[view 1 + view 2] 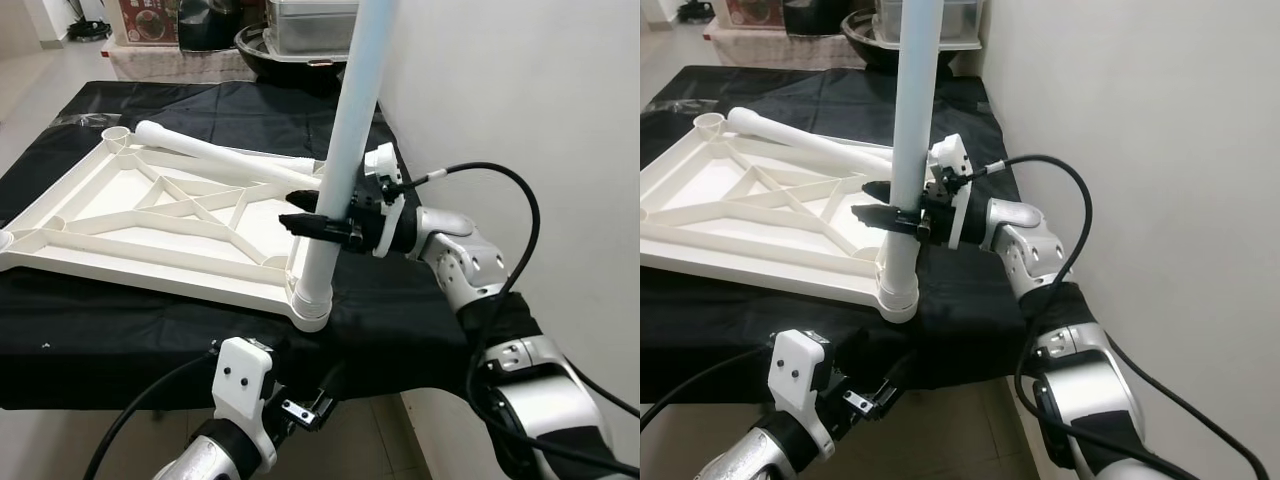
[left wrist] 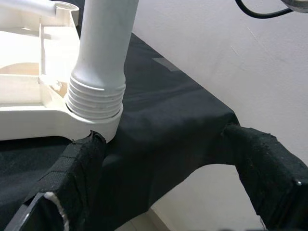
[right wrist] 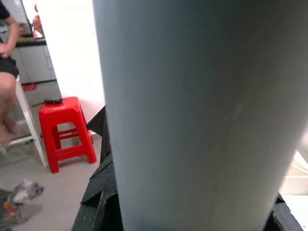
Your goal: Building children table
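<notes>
White plastic tabletop (image 1: 150, 215), upside down on a black cloth (image 1: 400, 310): one leg (image 1: 345, 150) stands upright in the near right corner socket (image 1: 310, 305), threads partly showing, so seemingly not fully screwed home. Right gripper (image 1: 305, 222) clamps that leg at mid-height. Second leg (image 1: 225, 160) lies loose across the far side; remaining sockets unfilled. Left gripper (image 2: 163, 192) hangs spread apart in front of the near edge.

We see a black cloth (image 1: 400, 310) draped over the desk, which stands against a white wall (image 1: 520, 90). Beyond its far end sit a dark bowl (image 1: 262, 50) and a metal tray (image 1: 310, 22). On the floor stands a red stool (image 3: 65, 132), with a seated person's bare leg (image 3: 7, 108) beside it.
</notes>
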You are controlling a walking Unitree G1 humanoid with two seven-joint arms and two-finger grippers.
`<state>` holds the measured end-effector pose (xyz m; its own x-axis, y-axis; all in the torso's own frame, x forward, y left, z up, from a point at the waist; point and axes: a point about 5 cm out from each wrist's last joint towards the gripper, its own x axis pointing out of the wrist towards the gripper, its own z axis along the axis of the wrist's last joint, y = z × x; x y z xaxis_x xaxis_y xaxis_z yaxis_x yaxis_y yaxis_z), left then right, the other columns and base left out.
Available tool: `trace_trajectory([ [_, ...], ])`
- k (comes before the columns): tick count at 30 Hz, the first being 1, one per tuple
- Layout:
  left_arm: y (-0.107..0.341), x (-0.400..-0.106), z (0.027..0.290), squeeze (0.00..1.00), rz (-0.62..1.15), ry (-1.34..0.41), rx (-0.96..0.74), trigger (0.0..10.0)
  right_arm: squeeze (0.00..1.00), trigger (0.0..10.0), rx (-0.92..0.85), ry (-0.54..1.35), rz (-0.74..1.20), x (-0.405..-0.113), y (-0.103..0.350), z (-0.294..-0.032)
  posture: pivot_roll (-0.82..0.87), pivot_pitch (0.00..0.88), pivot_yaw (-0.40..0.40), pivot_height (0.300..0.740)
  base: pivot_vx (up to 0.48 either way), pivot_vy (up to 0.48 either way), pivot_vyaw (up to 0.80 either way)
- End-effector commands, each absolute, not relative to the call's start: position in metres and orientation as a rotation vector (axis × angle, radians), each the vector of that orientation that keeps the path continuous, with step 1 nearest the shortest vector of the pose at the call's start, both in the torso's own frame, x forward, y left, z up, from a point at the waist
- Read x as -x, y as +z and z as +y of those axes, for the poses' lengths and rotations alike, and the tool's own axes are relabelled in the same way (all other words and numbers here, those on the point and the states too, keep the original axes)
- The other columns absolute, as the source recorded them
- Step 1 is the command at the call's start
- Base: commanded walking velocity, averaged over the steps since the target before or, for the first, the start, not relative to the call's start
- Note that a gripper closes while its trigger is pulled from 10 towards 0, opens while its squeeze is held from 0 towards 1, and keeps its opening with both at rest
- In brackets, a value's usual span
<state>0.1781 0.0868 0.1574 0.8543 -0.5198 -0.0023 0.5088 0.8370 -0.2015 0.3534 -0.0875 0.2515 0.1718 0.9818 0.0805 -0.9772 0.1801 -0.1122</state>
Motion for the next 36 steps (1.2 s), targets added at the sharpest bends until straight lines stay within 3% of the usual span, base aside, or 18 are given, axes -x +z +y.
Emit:
trace_trajectory([
  [1, 0.154, -0.177, 0.086, 0.00, 0.073, -0.547, 0.197, 10.0, 0.00, 10.0, 0.058, 1.414, -0.056, -0.351, 0.234, -0.086, 0.08, 0.156, -0.095, 0.740, 0.000, 0.000, 0.00],
  [11, 0.155, -0.178, 0.087, 0.00, 0.068, -0.536, 0.192, 10.0, 0.00, 10.0, 0.117, 1.299, 0.026, -0.359, 0.217, -0.076, 0.08, 0.164, -0.097, 0.740, 0.000, 0.000, 0.00],
  [14, 0.155, -0.180, 0.089, 0.00, 0.064, -0.530, 0.187, 10.0, 0.00, 10.0, 0.092, 1.110, 0.037, -0.370, 0.214, -0.077, 0.08, 0.166, -0.097, 0.740, 0.000, 0.000, 0.00],
  [20, 0.156, -0.182, 0.091, 0.00, 0.055, -0.522, 0.179, 10.0, 0.00, 10.0, 0.063, 0.978, 0.024, -0.373, 0.211, -0.084, 0.08, 0.167, -0.095, 0.740, 0.000, 0.000, 0.00],
  [30, 0.157, -0.190, 0.099, 0.00, 0.035, -0.486, 0.153, 10.0, 0.00, 10.0, 0.038, 0.555, -0.001, -0.379, 0.205, -0.103, 0.07, 0.168, -0.084, 0.740, 0.000, 0.000, 0.00],
  [31, 0.158, -0.192, 0.099, 0.00, 0.033, -0.484, 0.151, 10.0, 0.00, 10.0, 0.021, 0.441, 0.007, -0.380, 0.203, -0.104, 0.07, 0.168, -0.084, 0.740, 0.000, 0.000, 0.00],
  [36, 0.158, -0.193, 0.100, 0.00, 0.028, -0.479, 0.146, 10.0, 0.00, 10.0, -0.010, 0.228, 0.041, -0.385, 0.198, -0.105, 0.07, 0.170, -0.083, 0.740, 0.000, 0.000, 0.00],
])
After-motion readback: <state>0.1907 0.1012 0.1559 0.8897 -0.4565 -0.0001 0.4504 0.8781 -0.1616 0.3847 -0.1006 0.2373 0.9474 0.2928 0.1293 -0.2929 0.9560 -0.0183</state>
